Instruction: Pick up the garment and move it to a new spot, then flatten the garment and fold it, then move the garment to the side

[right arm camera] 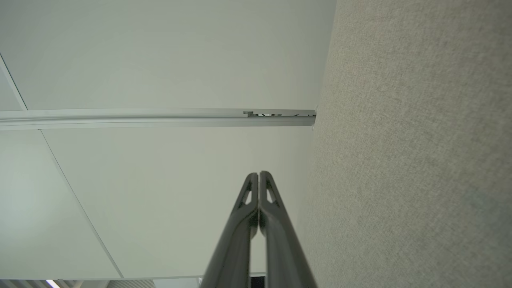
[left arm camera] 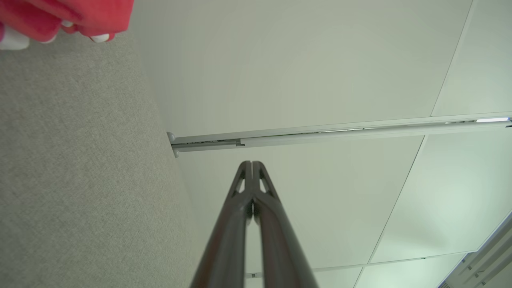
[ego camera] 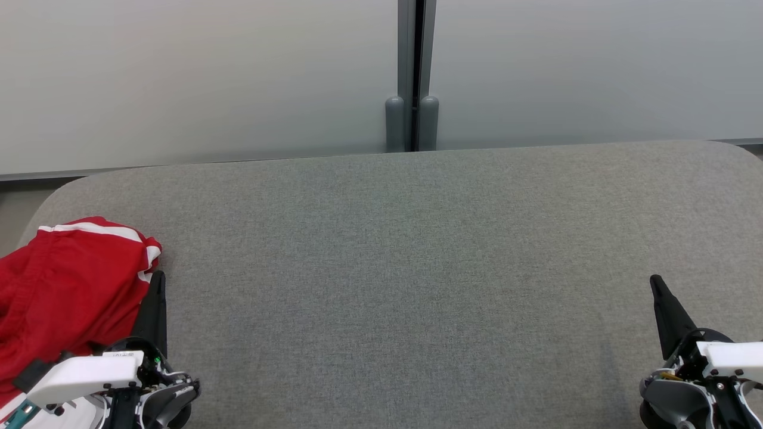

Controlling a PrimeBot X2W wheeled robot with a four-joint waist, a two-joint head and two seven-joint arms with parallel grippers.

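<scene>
The garment [ego camera: 65, 286] is red cloth with white stripes, bunched at the left end of the grey fabric surface [ego camera: 405, 274]. A corner of it also shows as the garment [left arm camera: 76, 16] at the top left of the left wrist view. My left gripper [ego camera: 157, 280] stands just to the right of the cloth, fingers together and empty; the same left gripper [left arm camera: 252, 163] is shut in its own view. At the lower right my right gripper [ego camera: 656, 280] is far from the cloth, and the right gripper [right arm camera: 259, 174] has its fingers pressed together with nothing between them.
Frosted wall panels rise behind the surface, joined by a grey post [ego camera: 412, 77] at the back middle. The surface has rounded far corners, and its left edge runs close to the garment.
</scene>
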